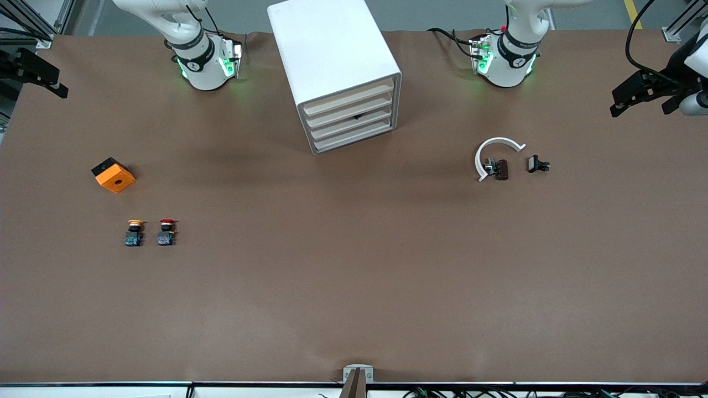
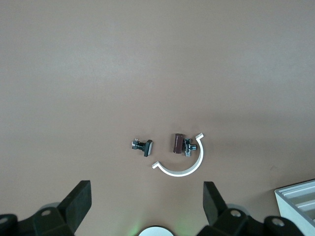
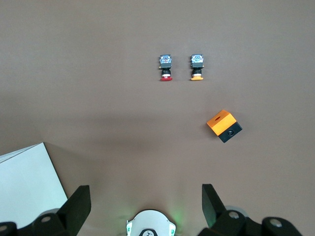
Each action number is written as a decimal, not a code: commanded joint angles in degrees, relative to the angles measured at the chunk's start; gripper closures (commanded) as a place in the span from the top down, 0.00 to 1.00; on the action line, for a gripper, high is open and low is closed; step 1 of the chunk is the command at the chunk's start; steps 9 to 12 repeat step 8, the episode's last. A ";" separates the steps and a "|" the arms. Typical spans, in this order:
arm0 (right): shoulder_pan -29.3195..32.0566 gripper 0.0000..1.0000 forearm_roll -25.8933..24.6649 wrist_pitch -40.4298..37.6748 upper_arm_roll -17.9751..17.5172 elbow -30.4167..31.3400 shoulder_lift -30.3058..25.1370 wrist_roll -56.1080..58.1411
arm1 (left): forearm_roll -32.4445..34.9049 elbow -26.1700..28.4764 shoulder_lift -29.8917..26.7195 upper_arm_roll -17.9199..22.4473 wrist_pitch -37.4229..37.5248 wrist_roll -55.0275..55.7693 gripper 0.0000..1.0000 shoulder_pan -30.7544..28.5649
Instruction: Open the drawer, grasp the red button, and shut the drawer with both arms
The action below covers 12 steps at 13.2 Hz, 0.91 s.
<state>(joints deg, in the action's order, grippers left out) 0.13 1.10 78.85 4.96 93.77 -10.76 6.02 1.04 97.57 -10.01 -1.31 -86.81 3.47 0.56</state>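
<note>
The white cabinet [image 1: 332, 55] stands mid-table between the arms' bases. Its four cream drawer fronts [image 1: 351, 119] are all shut. A small dark spot shows on the third front from the top. The red-capped button [image 1: 166, 231] stands on the table toward the right arm's end, nearer the front camera than the cabinet. It also shows in the right wrist view [image 3: 166, 68]. My left gripper [image 2: 147, 194] is open and empty, high over the table. My right gripper [image 3: 145, 194] is open and empty, high over the table. Both grippers show in the front view.
A yellow-capped button [image 1: 134, 232] stands beside the red one. An orange cube [image 1: 113, 174] lies farther from the front camera than both. A white arc piece [image 1: 492, 155] and two small dark parts [image 1: 537, 165] lie toward the left arm's end. My dark grippers hang over the table.
</note>
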 commanded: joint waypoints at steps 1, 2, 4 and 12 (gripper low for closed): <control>0.22 1.00 0.40 0.60 -0.21 0.80 -0.93 -0.57 | 0.01 -0.18 -0.01 -0.27 -0.12 -0.49 1.00 -0.38; 0.13 1.00 0.40 0.77 -0.21 0.80 -0.93 -0.57 | 0.01 -0.18 0.08 -0.27 -0.12 -0.49 1.00 -0.38; 0.22 1.00 0.31 0.77 -0.21 0.89 -0.93 -0.57 | 0.01 -0.88 0.43 -0.27 -0.12 -0.14 1.00 -0.38; 0.22 1.00 -0.04 0.60 -0.30 0.98 -0.93 -0.57 | 0.10 -1.85 0.96 -0.18 -0.12 0.13 1.00 -0.38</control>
